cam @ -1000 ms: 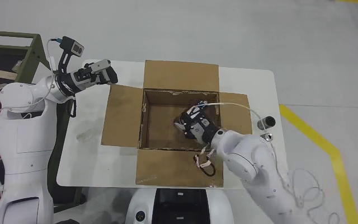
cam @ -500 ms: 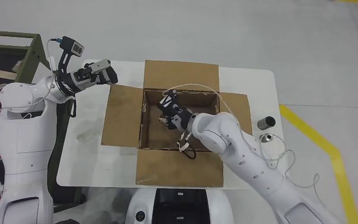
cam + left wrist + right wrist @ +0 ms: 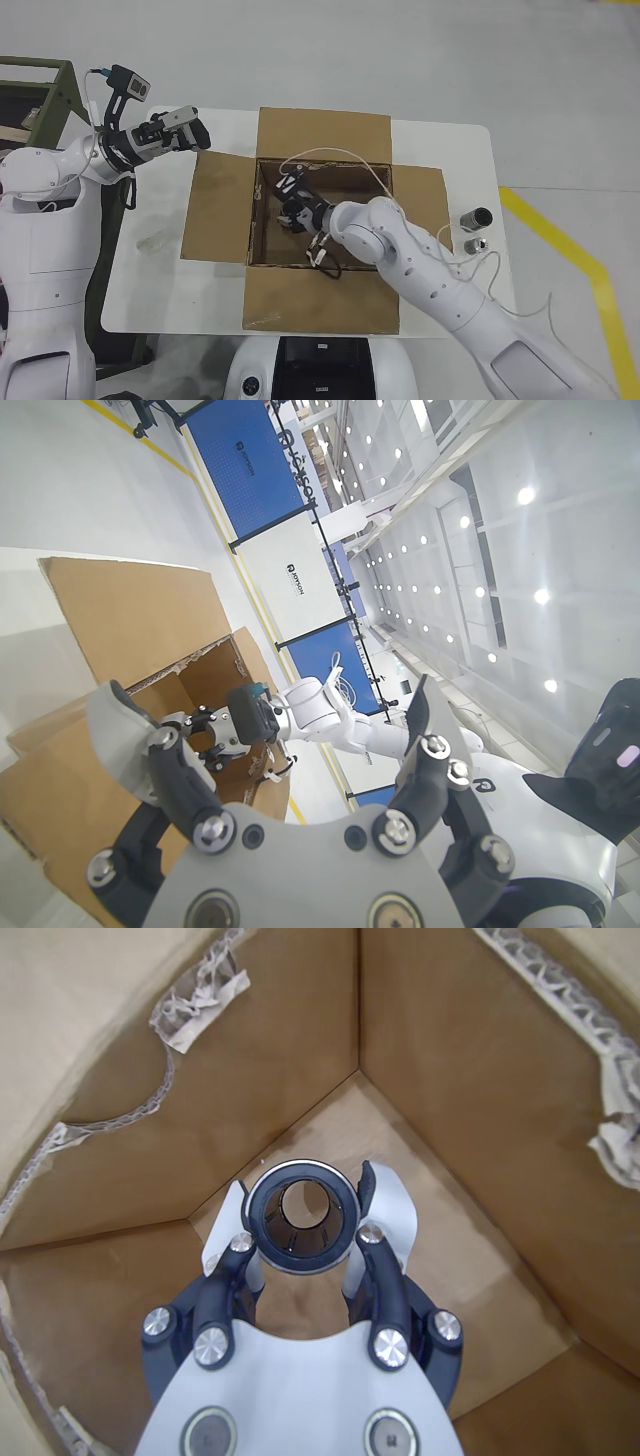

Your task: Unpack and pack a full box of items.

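An open cardboard box (image 3: 322, 133) stands in the middle of the white table (image 3: 150, 280). My right gripper (image 3: 291, 200) is down inside it, near the middle of the left wall. In the right wrist view that gripper (image 3: 305, 1208) is shut on a short metal cylinder (image 3: 256, 1213) with a dark hollow bore, held above the bare box floor (image 3: 450, 1248). My left gripper (image 3: 200, 132) hangs open over the table's back left, beside the box's left flap; nothing sits between its fingers (image 3: 120, 710). The left wrist view shows the box (image 3: 135, 610) with the right gripper (image 3: 215, 740) inside.
Two more metal cylinders (image 3: 476, 217) (image 3: 474, 245) stand on the table right of the box. All flaps are folded outward, including the left flap (image 3: 215, 205). A green rack (image 3: 40, 95) stands off the table's left.
My right arm has swung across the inside of the box, from its right side to the middle of the left side. The left arm has stayed still.
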`<state>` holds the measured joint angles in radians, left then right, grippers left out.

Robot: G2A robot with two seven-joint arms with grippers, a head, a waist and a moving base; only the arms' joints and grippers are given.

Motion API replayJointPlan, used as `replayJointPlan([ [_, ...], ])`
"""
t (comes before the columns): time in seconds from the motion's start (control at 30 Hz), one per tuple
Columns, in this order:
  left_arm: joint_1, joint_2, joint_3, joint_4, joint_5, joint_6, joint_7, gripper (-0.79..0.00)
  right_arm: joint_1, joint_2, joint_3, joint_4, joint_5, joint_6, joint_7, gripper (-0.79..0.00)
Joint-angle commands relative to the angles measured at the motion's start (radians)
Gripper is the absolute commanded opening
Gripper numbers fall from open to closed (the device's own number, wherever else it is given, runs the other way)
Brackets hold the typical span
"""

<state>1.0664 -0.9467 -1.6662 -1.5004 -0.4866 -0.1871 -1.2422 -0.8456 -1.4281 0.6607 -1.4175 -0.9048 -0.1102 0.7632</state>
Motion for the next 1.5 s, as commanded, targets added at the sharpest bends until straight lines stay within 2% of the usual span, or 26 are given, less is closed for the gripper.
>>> replayJointPlan([
  [0.0, 0.000, 0.000, 0.000, 0.000, 0.000, 0.000, 0.000, 0.000, 0.004, -0.005, -0.005, 0.012, 0.004, -0.001, -0.005, -0.785],
  [0.33, 0.000, 0.000, 0.000, 0.000, 0.000, 0.000, 0.000, 0.000, 0.012, -0.025, -0.029, 0.060, -0.009, -0.014, -0.013, -0.785],
  [0.43, 0.000, 0.000, 0.000, 0.000, 0.000, 0.000, 0.000, 0.000, 0.014, -0.030, -0.033, 0.072, -0.019, -0.010, -0.014, -0.751],
  [0.47, 0.000, 0.000, 0.000, 0.000, 0.000, 0.000, 0.000, 0.000, 0.015, -0.032, -0.035, 0.076, -0.024, -0.008, -0.013, -0.720],
  [0.53, 0.000, 0.000, 0.000, 0.000, 0.000, 0.000, 0.000, 0.000, 0.018, -0.036, -0.040, 0.082, -0.033, -0.005, -0.010, -0.606],
  [0.57, 0.000, 0.000, 0.000, 0.000, 0.000, 0.000, 0.000, 0.000, 0.018, -0.038, -0.042, 0.084, -0.036, -0.005, -0.009, -0.520],
  [0.7, 0.000, 0.000, 0.000, 0.000, 0.000, 0.000, 0.000, 0.000, 0.020, -0.044, -0.043, 0.092, -0.037, -0.003, -0.008, -0.342],
  [0.83, 0.000, 0.000, 0.000, 0.000, 0.000, 0.000, 0.000, 0.000, 0.018, -0.047, -0.037, 0.089, -0.040, -0.002, -0.006, -0.252],
  [1.07, 0.000, 0.000, 0.000, 0.000, 0.000, 0.000, 0.000, 0.000, 0.009, -0.041, -0.008, 0.017, -0.077, 0.000, 0.022, -0.219],
  [1.27, 0.000, 0.000, 0.000, 0.000, 0.000, 0.000, 0.000, 0.000, -0.035, -0.019, 0.051, -0.128, -0.113, 0.018, 0.106, -0.219],
  [1.47, 0.000, 0.000, 0.000, 0.000, 0.000, 0.000, 0.000, 0.000, -0.099, 0.008, 0.122, -0.277, -0.148, -0.006, 0.156, -0.222],
])
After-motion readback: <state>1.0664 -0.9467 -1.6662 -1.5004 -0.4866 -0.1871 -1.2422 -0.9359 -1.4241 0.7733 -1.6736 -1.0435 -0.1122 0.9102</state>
